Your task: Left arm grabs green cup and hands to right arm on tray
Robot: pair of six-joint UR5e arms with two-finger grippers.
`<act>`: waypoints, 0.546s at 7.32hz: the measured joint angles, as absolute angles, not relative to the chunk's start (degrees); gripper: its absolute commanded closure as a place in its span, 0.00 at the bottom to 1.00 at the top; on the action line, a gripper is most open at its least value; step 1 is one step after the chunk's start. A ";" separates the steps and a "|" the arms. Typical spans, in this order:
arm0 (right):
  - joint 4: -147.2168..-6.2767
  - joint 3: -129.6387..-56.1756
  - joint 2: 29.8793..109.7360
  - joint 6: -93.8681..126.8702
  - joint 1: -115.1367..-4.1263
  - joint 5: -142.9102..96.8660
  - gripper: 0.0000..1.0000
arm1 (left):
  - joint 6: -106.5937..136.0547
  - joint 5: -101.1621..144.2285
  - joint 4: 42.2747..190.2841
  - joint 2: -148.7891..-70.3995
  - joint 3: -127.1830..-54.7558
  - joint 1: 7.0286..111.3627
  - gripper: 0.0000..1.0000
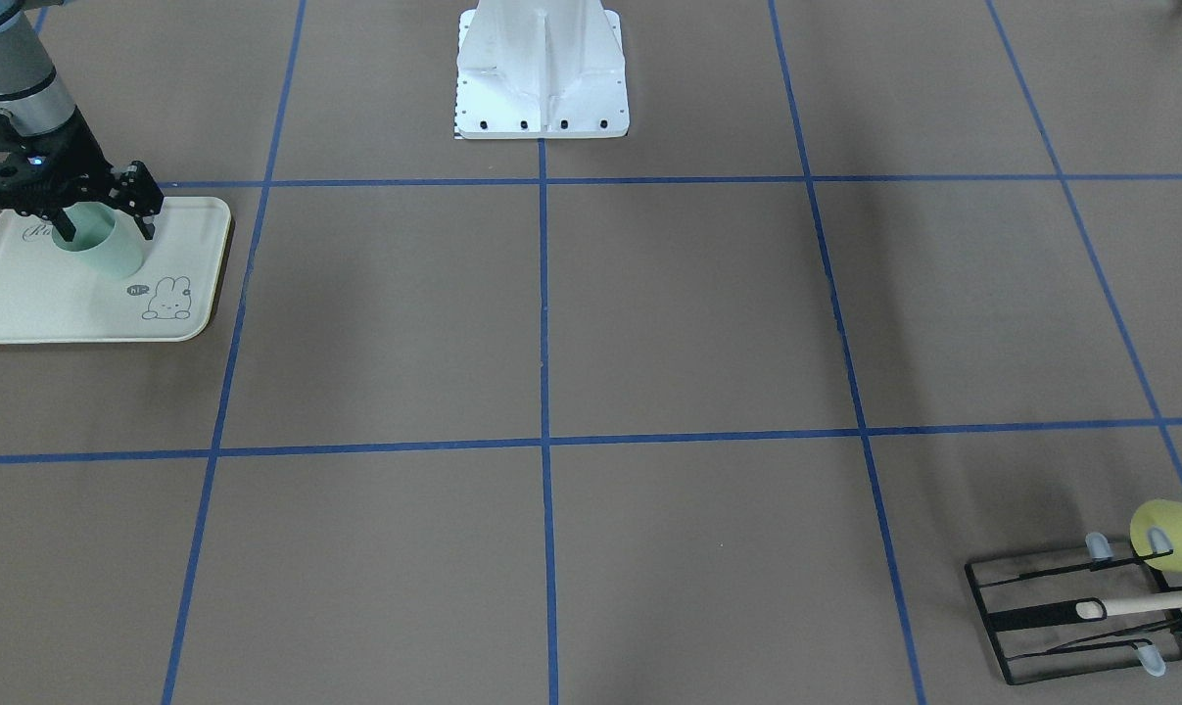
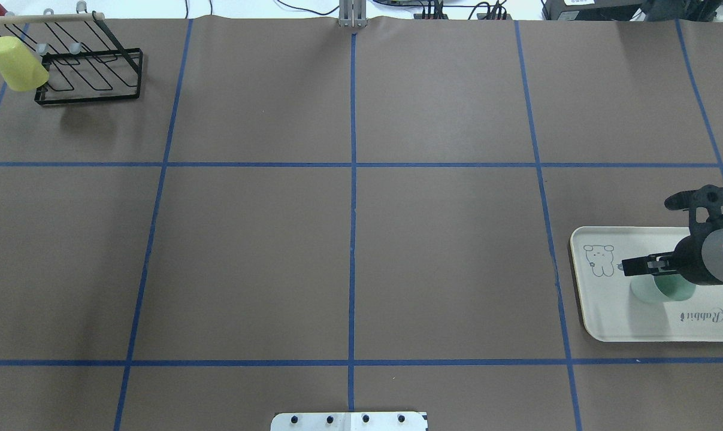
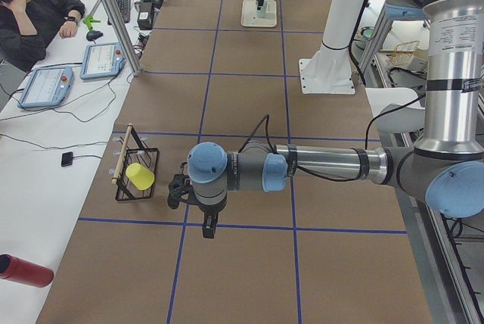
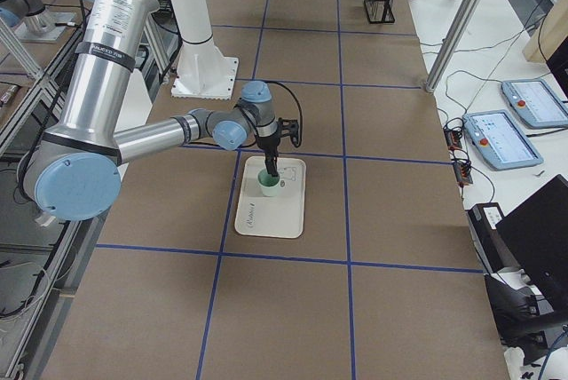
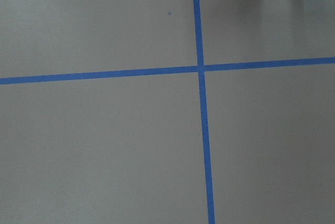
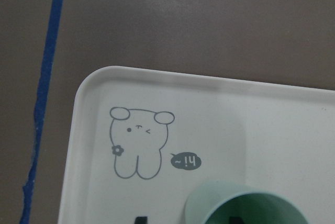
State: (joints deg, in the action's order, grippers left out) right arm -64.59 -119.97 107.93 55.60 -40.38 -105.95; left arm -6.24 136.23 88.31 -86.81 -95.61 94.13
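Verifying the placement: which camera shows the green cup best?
Exterior front-facing: green cup upright on the tray, rim and wall visible. Overhead: right arm hides part. Right wrist: rim only. Exterior right: small. Exterior left: tiny. Left wrist: none.

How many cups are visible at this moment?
2. The green cup stands on the tray, on the robot's right side. The yellow cup sits tilted on the black wire rack, far left. No others show.

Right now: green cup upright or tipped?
Upright: the green cup has its open mouth up and its base on the tray, right tool at its rim.
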 measured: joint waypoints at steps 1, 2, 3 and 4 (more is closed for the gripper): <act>-65.94 -120.05 107.40 52.42 -44.23 -108.92 0.01 | -6.22 136.23 88.29 -86.90 -95.57 94.13 0.00; -68.79 -120.05 106.16 47.06 -48.99 -112.09 0.01 | -6.18 136.23 88.31 -86.96 -95.54 94.12 0.00; -73.83 -119.99 103.61 40.55 -53.93 -114.89 0.01 | -6.17 136.23 88.32 -86.99 -95.56 94.08 0.00; -80.72 -119.77 99.95 33.13 -58.77 -117.20 0.01 | -6.16 136.23 88.33 -87.00 -95.59 94.07 0.00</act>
